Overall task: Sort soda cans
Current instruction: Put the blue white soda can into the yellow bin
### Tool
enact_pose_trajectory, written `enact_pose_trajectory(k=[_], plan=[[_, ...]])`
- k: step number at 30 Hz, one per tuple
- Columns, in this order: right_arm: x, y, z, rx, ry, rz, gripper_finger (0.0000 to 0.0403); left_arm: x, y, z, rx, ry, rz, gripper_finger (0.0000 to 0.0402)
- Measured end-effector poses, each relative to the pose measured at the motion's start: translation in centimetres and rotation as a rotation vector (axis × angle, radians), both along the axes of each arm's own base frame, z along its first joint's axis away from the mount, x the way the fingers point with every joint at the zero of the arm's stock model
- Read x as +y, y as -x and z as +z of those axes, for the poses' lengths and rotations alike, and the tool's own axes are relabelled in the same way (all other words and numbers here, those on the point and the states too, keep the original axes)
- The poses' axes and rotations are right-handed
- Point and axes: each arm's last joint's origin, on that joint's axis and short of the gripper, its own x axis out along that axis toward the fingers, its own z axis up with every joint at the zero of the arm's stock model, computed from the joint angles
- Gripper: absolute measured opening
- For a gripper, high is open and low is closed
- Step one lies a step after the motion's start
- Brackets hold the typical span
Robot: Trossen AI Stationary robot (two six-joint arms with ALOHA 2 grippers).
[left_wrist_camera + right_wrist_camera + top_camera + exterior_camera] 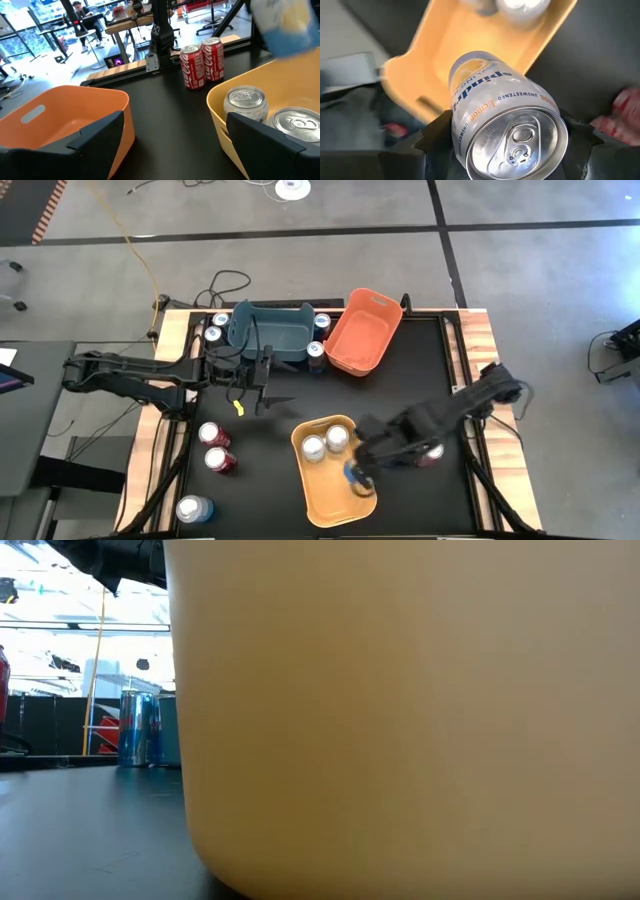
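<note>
My right gripper [360, 472] is over the near end of the yellow-orange bin [312, 500], shut on a silver lemon-print can [490, 100]. Two silver cans [325, 443] stand in that bin's far end. My left gripper [268, 388] is open above the bare table, near the teal bin [270, 330], and touches nothing. Dark blue cans [216, 328] [319, 336] stand on the table beside the teal bin. Two red cans [217, 448] stand at the left, and more red ones [432, 453] are under the right arm. A pale can [192, 510] stands at the near-left corner. My right gripper pinches the silver can between its two fingers [437, 135], on the upper side wall [462, 131] just below the top rim. The fingers come from above, one on each side. The can hangs tilted below them over the yellow-orange bin; whether its base touches the bin floor does not show.
The orange bin [365, 335] sits at the far side beside the teal one. In the low view the yellow-orange bin's wall [400, 720] fills most of the picture. Bare black table lies between the left gripper and the yellow-orange bin. Wooden rails [480, 340] edge the table.
</note>
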Motion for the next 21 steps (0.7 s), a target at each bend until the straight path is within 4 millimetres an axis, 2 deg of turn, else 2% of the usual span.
enact_pose_trajectory(k=[5,14,17,21], plan=[[-0.1,-3.1,-3.9,0.079,0.107,0.127,0.0275,0.0,0.0,-0.1,0.007,0.002,0.000,0.0349],[1.6,-5.3,-9.0,0.173,0.232,0.235,0.0275,0.0,0.0,-0.1,0.013,0.001,0.001,0.0349],[1.8,-5.7,-10.2,0.200,0.243,0.225,0.0275,0.0,0.0,-0.1,0.006,0.004,0.001,0.0349],[1.6,-5.9,-10.4,0.210,0.236,0.148,0.0285,0.0,0.0,0.0,-0.003,0.016,0.003,0.0349]])
